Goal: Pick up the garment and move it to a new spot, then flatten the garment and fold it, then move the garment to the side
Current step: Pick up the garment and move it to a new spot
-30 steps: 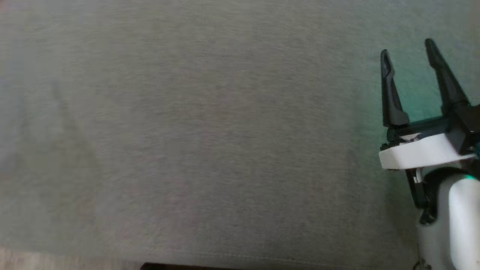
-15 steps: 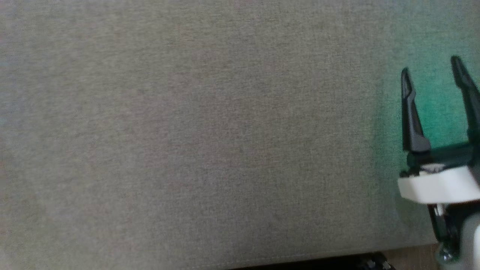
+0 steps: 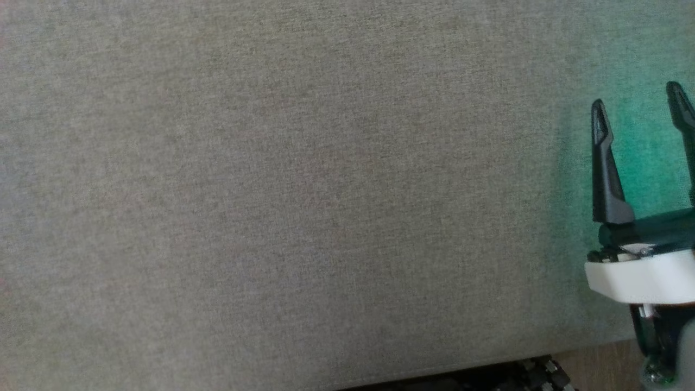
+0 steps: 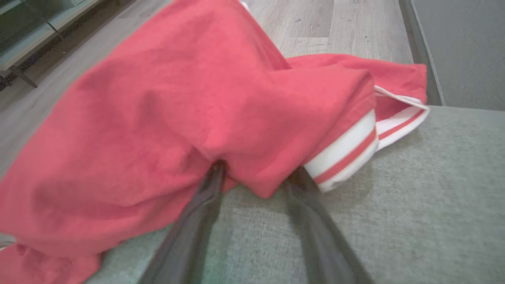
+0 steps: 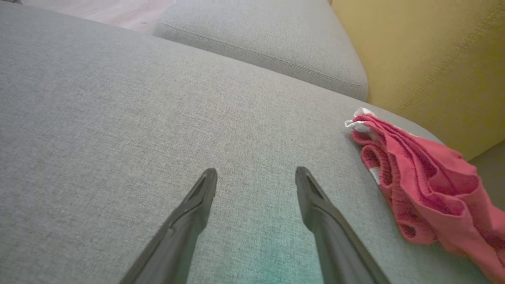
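The right claw (image 3: 636, 95) sits at the right edge of the head view. Its two fingers are wide apart and hold nothing. The frame cuts off one finger. A green glow lies on the gray seat (image 3: 271, 190) around it. From there the seat runs flat to the left edge and to the top of the frame, so there is lots of room that way. The seat's front edge runs along the bottom. Past it, at the lower right, are a bit of wood floor (image 3: 597, 364) and a dark thing too small to make out.

In the right wrist view the garment (image 5: 426, 185) lies bunched up at the right of the frame. It is by the seat's edge, next to a yellow cushion (image 5: 434, 51), and apart from the claw's fingers. The lower right corner cuts off its end. A gray cushion (image 5: 256, 35) lies at the top.

In the left wrist view the left claw (image 4: 257, 173) has its blurry fingers apart, not pinched on anything. Their tips are up against the red garment, which covers the left and middle of the frame. A white cuff (image 4: 347, 154) with a red stripe rests on the seat just beside one finger. The garment hides the seat's edge behind it.
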`<state>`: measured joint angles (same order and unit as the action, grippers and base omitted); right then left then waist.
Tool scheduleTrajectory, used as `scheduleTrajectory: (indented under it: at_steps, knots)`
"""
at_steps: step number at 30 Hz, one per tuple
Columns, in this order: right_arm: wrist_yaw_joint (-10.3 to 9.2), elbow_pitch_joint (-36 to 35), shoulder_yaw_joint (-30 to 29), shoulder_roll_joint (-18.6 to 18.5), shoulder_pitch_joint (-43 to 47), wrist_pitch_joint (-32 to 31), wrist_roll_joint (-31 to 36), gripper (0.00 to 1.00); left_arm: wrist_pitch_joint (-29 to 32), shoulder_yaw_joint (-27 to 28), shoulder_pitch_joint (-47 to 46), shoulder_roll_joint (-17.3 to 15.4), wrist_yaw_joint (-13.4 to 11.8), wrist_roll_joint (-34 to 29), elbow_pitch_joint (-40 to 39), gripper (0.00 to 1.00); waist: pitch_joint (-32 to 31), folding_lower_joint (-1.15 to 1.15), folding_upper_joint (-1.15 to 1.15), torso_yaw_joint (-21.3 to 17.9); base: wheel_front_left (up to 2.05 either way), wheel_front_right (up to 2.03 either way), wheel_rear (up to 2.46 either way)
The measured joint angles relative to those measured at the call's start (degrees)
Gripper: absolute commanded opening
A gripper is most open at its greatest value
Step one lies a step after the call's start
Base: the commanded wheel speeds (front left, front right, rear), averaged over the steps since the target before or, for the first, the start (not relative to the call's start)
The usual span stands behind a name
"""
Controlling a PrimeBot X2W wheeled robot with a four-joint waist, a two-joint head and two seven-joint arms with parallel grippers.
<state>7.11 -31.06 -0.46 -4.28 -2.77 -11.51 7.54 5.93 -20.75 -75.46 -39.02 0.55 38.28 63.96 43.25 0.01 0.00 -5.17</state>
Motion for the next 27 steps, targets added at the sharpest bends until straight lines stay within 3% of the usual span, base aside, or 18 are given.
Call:
scheduleTrajectory:
  at_steps: [1, 2, 13, 27]
  knots:
    - [0.0, 0.0, 0.0, 0.0, 0.0, 0.4, 0.0, 1.0, -0.7, -0.2, -0.1, 0.2, 0.0, -0.1, 0.4, 0.05, -0.1, 0.0, 0.0, 0.0, 0.0, 0.0, 0.0]
    - [0.0, 0.1, 0.0, 0.0, 0.0, 0.5, 0.0, 1.0, -1.5, -0.4, -0.2, 0.2, 0.0, -0.5, 0.7, 0.0, -0.2, 0.0, 0.0, 0.0, 0.0, 0.0, 0.0]
    - [0.0, 2.9, -0.5, 0.4, -0.4, 2.5, 0.0, 1.0, -7.5, -2.4, -3.4, 0.0, 1.7, -2.7, 2.5, 0.0, -1.5, -0.01, 0.0, 1.1, 0.0, 0.0, 0.0]
    - [0.0, 14.4, -2.1, 1.5, -5.2, 8.0, -3.0, 1.0, -7.7, -7.7, -11.1, 0.2, 5.9, -5.7, -1.4, 0.0, -9.3, -0.01, 0.0, 2.6, 0.0, 0.0, 0.0]
